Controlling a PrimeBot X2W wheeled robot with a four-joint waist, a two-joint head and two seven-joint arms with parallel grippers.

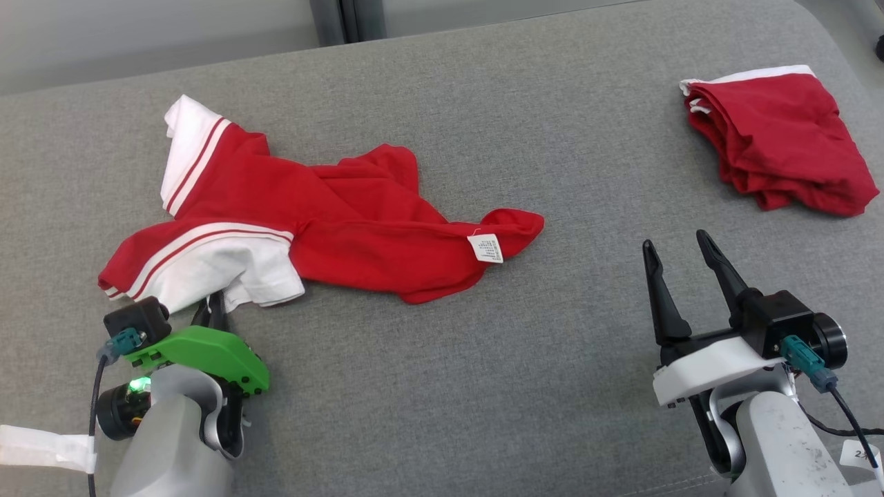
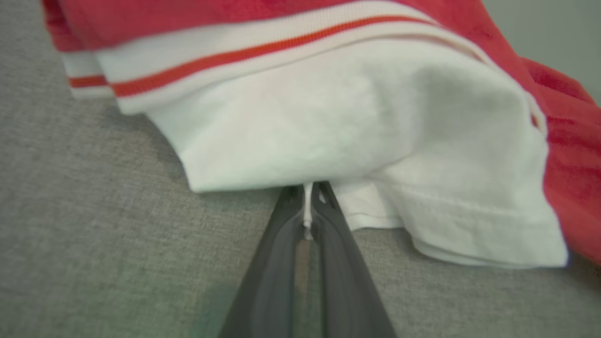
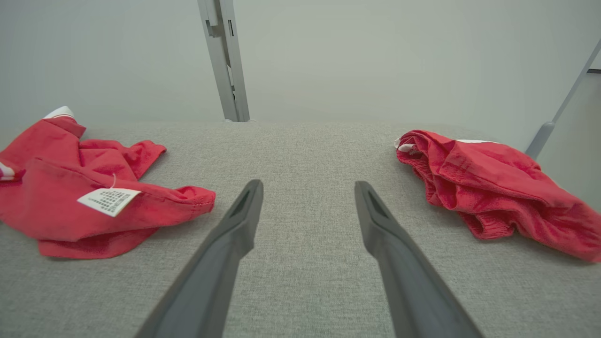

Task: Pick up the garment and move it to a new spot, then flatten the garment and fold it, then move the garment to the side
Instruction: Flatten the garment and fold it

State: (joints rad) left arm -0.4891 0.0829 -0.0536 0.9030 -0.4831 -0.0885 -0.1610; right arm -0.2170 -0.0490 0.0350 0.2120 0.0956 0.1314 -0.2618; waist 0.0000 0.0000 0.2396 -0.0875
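A crumpled red garment with white, red-striped panels lies spread across the left half of the grey cushioned surface. My left gripper sits at its near white edge. In the left wrist view the left gripper is shut, with a thin fold of the garment's white hem pinched between its tips. My right gripper is held open above the bare surface to the right of the garment. In the right wrist view the right gripper has nothing between its fingers.
A second red garment, bunched with a white band, lies at the far right, also seen in the right wrist view. A white care label shows on the main garment's right end. A metal post stands behind the surface.
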